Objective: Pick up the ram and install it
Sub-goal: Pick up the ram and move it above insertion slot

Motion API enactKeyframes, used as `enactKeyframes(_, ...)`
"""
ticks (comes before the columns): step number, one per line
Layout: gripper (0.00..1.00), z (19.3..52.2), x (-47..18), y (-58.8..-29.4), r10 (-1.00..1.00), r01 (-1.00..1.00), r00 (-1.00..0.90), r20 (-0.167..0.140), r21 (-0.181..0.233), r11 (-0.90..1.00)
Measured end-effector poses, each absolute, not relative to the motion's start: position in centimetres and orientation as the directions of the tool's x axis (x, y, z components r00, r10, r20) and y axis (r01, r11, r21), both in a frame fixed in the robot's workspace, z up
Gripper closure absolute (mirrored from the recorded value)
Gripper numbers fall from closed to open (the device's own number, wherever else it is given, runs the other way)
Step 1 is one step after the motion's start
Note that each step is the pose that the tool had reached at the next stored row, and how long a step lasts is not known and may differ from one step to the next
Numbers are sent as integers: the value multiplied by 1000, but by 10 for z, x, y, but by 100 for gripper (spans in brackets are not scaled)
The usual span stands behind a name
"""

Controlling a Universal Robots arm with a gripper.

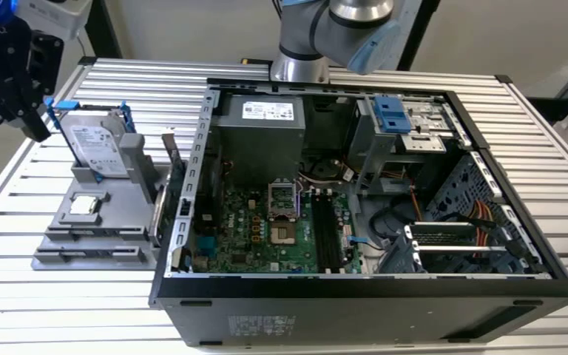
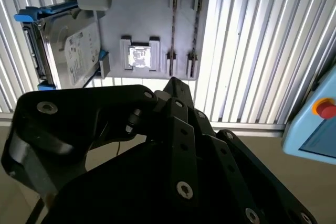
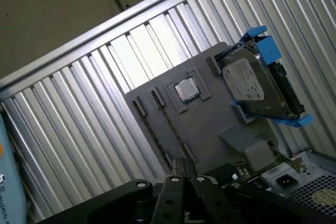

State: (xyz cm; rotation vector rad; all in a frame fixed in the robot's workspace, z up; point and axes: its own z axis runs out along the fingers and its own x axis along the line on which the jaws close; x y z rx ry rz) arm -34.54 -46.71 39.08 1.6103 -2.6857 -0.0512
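One gripper [image 3: 181, 166] – fingers pressed together, pinching nothing – is at 11 o'clock from the grey holder [image 1: 52, 260] in the exterior view. The holder lies at 9 o'clock from the one open computer case [image 1: 363, 310]. It carries one hard drive [image 1: 95, 144], one processor chip [image 1: 85, 205] and two thin sticks. The second wrist view shows the ram [image 2: 172, 30] edge-on in its slot, with a second stick [image 2: 196, 24] just beside it. The exterior view shows the motherboard [image 1: 264, 229] with its black memory slots [image 1: 328, 229].
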Motion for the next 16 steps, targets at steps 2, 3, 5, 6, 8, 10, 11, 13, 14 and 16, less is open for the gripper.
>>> enactKeyframes(2, 100, 391, -345, -467, -893, -893, -450, -8, 33, 450)
enactKeyframes(3, 100, 391, -345, -467, -898, -898, -440, -8, 33, 439)
enactKeyframes(5, 100, 391, -345, -467, -908, -908, -418, -8, 33, 417)
enactKeyframes(6, 100, 391, -345, -467, -914, -913, -406, -8, 33, 406)
enactKeyframes(8, 100, 391, -345, -467, -924, -923, -383, -8, 33, 383)
enactKeyframes(10, 100, 391, -345, -467, -933, -932, -360, -8, 33, 360)
enactKeyframes(11, 100, 391, -345, -467, -937, -937, -349, -8, 33, 348)
enactKeyframes(13, 100, 391, -345, -467, -946, -945, -325, -7, 33, 325)
enactKeyframes(14, 100, 391, -345, -467, -949, -949, -314, -7, 32, 314)
enactKeyframes(16, 100, 391, -345, -467, -957, -957, -289, -7, 32, 289)
